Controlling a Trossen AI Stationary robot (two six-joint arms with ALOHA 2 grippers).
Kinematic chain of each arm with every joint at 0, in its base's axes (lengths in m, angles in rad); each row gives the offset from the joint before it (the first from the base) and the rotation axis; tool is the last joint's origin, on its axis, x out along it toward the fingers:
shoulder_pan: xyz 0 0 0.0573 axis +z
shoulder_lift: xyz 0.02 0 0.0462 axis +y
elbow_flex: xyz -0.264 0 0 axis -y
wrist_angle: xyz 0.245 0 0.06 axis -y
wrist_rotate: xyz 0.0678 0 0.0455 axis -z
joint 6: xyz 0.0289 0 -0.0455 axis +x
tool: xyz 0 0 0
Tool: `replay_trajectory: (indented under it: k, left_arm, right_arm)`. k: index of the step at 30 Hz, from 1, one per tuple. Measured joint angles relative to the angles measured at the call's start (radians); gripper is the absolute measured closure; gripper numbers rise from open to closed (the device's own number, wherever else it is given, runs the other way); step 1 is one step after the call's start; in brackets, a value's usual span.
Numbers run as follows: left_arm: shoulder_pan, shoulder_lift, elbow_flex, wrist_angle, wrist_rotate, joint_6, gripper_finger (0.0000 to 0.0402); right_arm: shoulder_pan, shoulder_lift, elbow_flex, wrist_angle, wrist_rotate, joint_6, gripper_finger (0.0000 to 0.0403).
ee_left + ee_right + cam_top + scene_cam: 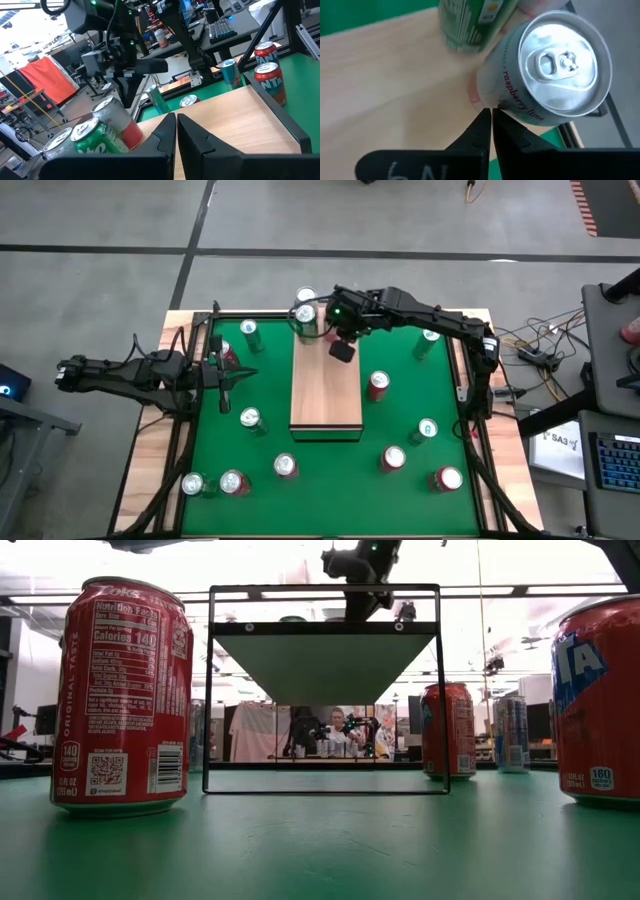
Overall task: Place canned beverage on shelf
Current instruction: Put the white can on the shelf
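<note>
While shut, right claw hovers beside raspberry can on shelf.

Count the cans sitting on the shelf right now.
3, all at the far end of the shelf: a green can and two silver cans beside it, at the board's edge, by the shut right gripper. One is mostly hidden in the high view.

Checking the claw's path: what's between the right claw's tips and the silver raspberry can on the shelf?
Nothing. In the right wrist view the shut right claw nearly touches the silver can, with only bare shelf wood beneath.
</note>
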Motion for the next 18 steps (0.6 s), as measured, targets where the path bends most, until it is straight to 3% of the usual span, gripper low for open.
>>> replay_trajectory:
  k: [18]
  left_arm:
    - [0.000, 0.000, 0.000, -0.002, 0.000, 0.007, 0.0402]
  right_arm:
    - [-0.018, 0.051, 0.000, 0.039, -0.004, -0.037, 0.0394]
